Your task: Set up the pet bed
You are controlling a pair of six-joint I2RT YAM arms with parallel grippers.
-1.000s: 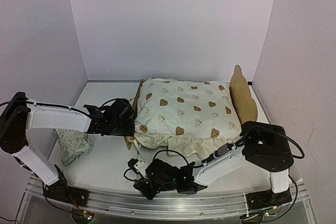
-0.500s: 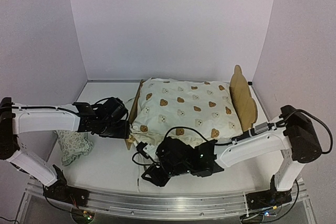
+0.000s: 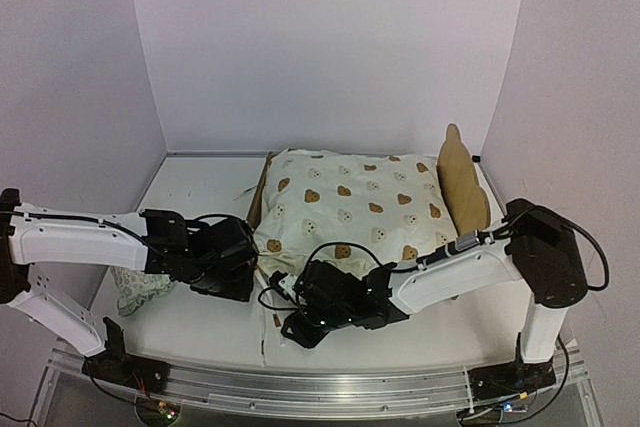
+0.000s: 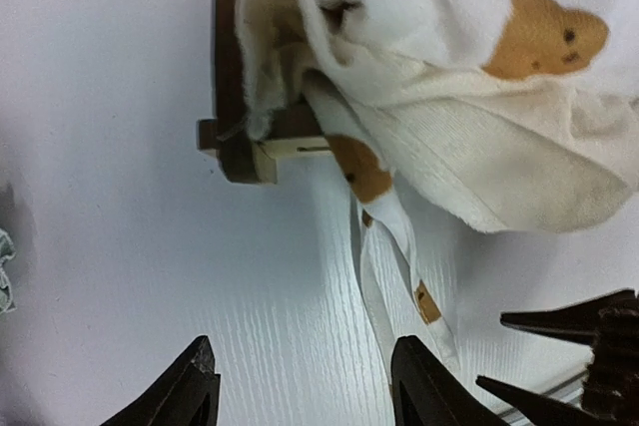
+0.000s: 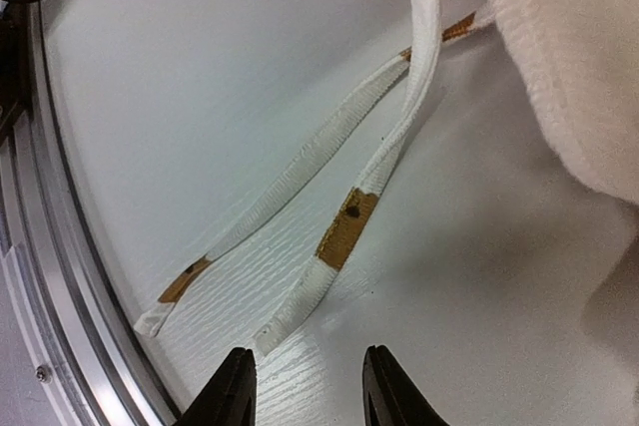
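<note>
The left gripper (image 4: 305, 376) is hovering with its fingers apart and nothing between them, low over the counter (image 4: 120, 246) just short of a corner of the pet bed (image 4: 245, 152), where two ties (image 4: 377, 276) are trailing from the cover (image 4: 479, 137). The right gripper (image 5: 307, 381) is also standing open and empty, seemingly just clear of the tie ends. The bed is sitting mid-counter under its cover, headboard (image 3: 462, 182) at the right; a pillow (image 3: 135, 285) is lying at the left
</note>
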